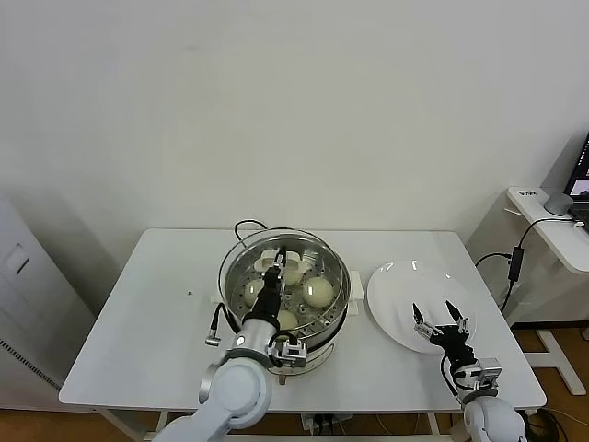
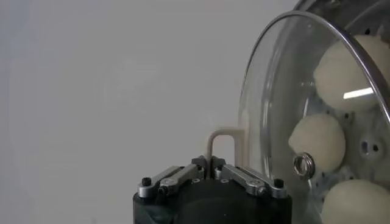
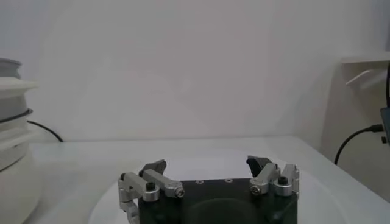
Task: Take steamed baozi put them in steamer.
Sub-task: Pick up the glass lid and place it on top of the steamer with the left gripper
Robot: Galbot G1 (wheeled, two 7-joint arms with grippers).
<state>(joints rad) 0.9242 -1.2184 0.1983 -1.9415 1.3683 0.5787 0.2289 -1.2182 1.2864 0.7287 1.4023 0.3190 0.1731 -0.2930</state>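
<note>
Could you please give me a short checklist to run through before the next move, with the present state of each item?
1. Baozi inside the steamer: ok, several show through the glass.
2. All four in: cannot tell, the left arm hides part.
3. Plate cleared of buns: ok.
4. Left hand shut on the lid handle: ok.
5. Glass lid seated on the pot: no.
6. Right hand open, holding nothing, over the plate: ok.
</note>
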